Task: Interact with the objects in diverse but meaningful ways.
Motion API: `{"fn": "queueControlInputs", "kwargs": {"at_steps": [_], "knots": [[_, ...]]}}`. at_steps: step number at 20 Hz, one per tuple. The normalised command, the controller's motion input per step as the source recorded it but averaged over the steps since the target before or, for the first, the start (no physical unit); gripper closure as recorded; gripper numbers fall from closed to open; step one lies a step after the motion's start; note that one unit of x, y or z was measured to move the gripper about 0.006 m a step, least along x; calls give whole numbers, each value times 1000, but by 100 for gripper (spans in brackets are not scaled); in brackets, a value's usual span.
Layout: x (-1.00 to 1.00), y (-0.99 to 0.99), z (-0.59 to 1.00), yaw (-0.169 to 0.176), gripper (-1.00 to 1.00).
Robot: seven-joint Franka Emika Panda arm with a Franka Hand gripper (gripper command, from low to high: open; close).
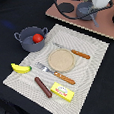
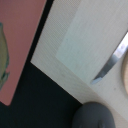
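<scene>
On the striped mat, the wooden plate sits in the middle. Beside it, at the mat's corner, stands the grey pot with the red tomato inside. Tomato looks light, hard, slippery; I would grip its middle. My jaws: I cannot tell.

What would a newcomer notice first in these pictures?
Probably the red tomato inside the grey two-handled pot, at the placemat's corner on the exterior view's left. Next, the round wooden plate at the mat's middle, between a knife and a fork.
</scene>
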Motion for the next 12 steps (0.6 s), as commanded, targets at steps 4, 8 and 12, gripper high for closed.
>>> {"fn": "queueControlInputs", "kwargs": {"at_steps": [4, 8, 12], "knots": [[-402, 348, -230, -136, -100], [-434, 331, -266, -116, -100], [-454, 370, -244, -100, -100]]}}
